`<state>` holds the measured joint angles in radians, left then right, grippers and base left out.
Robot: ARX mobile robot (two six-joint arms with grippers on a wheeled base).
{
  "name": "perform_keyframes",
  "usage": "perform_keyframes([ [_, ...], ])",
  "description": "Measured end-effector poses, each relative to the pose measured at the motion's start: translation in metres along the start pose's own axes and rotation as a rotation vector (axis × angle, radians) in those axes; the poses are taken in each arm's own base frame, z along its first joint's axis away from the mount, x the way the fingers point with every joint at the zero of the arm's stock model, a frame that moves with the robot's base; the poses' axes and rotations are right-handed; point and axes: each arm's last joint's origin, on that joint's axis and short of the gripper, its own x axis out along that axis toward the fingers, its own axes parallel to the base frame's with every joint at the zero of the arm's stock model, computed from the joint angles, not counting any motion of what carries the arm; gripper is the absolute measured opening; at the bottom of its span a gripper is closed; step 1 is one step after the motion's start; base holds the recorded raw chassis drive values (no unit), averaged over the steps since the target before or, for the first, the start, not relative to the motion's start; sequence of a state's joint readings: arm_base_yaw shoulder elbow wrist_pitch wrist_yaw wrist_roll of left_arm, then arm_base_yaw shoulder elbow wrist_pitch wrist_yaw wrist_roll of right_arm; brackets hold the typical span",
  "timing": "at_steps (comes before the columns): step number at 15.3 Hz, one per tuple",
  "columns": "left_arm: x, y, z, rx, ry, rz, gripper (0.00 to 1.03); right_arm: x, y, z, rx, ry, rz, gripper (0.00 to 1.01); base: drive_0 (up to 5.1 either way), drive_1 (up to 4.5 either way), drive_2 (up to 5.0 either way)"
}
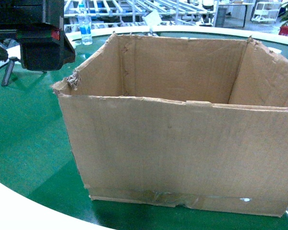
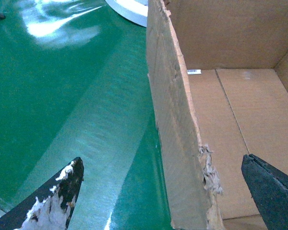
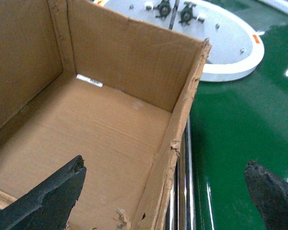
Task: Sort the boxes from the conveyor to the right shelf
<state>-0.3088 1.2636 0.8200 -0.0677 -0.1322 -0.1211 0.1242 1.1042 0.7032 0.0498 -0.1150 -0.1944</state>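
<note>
A large brown cardboard box (image 1: 182, 143) with a ragged top rim stands open on the glossy dark-green conveyor (image 1: 24, 139). Its inside is empty apart from a small white label (image 3: 90, 80). My left gripper (image 2: 163, 165) is open and straddles the box's left wall (image 2: 175, 143), with one finger (image 2: 62, 191) over the belt and the other (image 2: 271, 189) inside the box. My right gripper (image 3: 164, 167) is open astride the right wall (image 3: 170, 158), with one finger (image 3: 53, 194) inside and one (image 3: 273, 194) outside. Neither touches the cardboard. The right shelf is out of view.
The left arm's dark wrist (image 1: 44, 43) hangs at the box's upper left. A water bottle (image 1: 85, 24) stands on the cream rim behind. The conveyor's white hub (image 3: 225, 43) lies beyond the box. The near rim (image 1: 19, 206) curves in front. A shiny strip (image 3: 183, 191) runs along the right wall.
</note>
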Motion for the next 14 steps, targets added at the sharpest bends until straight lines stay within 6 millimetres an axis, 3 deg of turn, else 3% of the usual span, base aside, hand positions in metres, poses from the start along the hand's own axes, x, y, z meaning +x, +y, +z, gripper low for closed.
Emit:
perform_keyframes([
  [3, 0.003, -0.003, 0.027, -0.007, -0.029, 0.0, 0.98, 0.012, -0.001, 0.032, -0.038, 0.127, 0.082, 0.98, 0.0, 0.0, 0.0],
  [5, 0.002, -0.009, 0.027, 0.005, -0.013, -0.01, 0.98, 0.012, 0.002, 0.039, -0.097, 0.225, 0.111, 0.98, 0.0, 0.0, 0.0],
  [9, 0.009, -0.018, 0.011, 0.001, 0.056, -0.005, 0.98, 0.027, -0.001, 0.018, -0.124, 0.347, 0.068, 0.98, 0.0, 0.0, 0.0],
  [10, 0.011, -0.019, 0.008, -0.01, 0.057, 0.007, 0.98, 0.05, 0.009, 0.012, -0.151, 0.404, 0.077, 0.98, 0.0, 0.0, 0.0],
  [11, 0.016, -0.019, 0.006, -0.011, 0.067, 0.017, 0.98, 0.058, 0.008, 0.013, -0.15, 0.414, 0.08, 0.98, 0.0, 0.0, 0.0],
  [14, 0.025, -0.02, 0.009, -0.008, 0.073, 0.028, 0.98, 0.082, -0.022, -0.002, 0.059, 0.482, 0.114, 0.98, 0.0, 0.0, 0.0],
])
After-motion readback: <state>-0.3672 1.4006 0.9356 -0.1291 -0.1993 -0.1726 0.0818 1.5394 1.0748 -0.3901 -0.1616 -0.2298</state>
